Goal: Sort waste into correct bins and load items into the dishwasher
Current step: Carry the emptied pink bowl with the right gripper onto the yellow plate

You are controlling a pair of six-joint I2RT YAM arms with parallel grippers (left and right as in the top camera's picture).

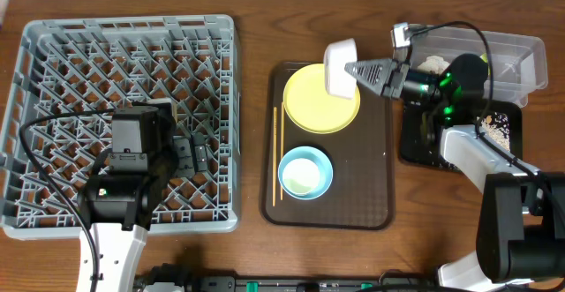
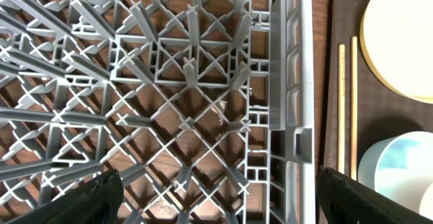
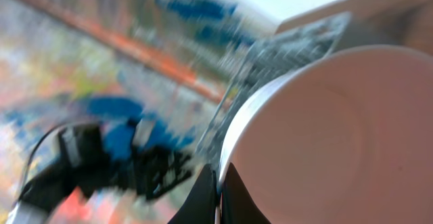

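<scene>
My right gripper (image 1: 357, 70) is shut on the rim of the pinkish-white bowl (image 1: 339, 67), held tilted on its side above the yellow plate (image 1: 318, 100). In the right wrist view the bowl (image 3: 325, 136) fills the right side, its rim pinched between the fingers (image 3: 218, 197). The light blue bowl (image 1: 305, 172) and the wooden chopsticks (image 1: 275, 155) lie on the brown tray. My left gripper (image 1: 190, 151) is open and empty over the grey dish rack (image 1: 53, 54); its fingers (image 2: 216, 200) hang just inside the rack's right edge (image 2: 291, 82). The white cup and the wrapper are not visible.
The brown serving tray (image 1: 371, 186) sits mid-table. The clear tub (image 1: 521, 54) with a white tissue (image 1: 433, 63) stands at the back right. The black tray (image 1: 512, 138) with whitish scraps (image 1: 496, 129) lies in front of it, under the right arm.
</scene>
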